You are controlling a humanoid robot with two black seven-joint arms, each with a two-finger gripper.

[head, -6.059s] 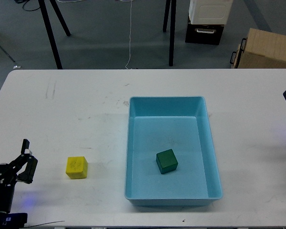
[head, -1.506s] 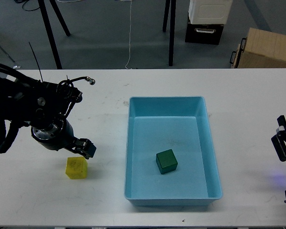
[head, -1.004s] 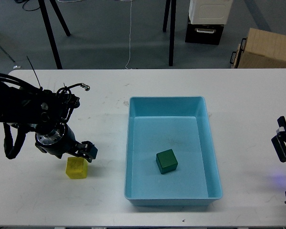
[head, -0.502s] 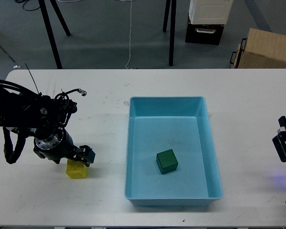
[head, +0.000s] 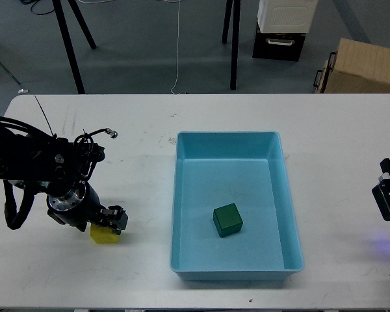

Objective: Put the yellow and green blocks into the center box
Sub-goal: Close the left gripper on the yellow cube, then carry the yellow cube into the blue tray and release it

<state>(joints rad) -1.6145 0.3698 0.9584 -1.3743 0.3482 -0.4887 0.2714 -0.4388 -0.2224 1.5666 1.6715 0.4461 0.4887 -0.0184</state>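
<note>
The yellow block [head: 104,235] lies on the white table [head: 143,162], left of the blue box [head: 290,214]. My left gripper [head: 106,223] is down on top of the yellow block and hides most of it; one dark finger [head: 117,218] shows at the block's right side, and I cannot tell whether the jaws have closed. The green block [head: 227,220] lies inside the blue box, near the middle of its floor. My right gripper [head: 381,185] rests low at the table's right edge, open and empty, far from both blocks.
My left arm's thick body and cables [head: 32,166] cover the table's left part. Beyond the table's far edge stand black stand legs [head: 234,45], a white and black case [head: 283,26] and a wooden cabinet [head: 364,65] on the floor.
My left gripper has moved down and slightly left onto the yellow block, covering more of it. The green block, the box and my right arm have not moved.
</note>
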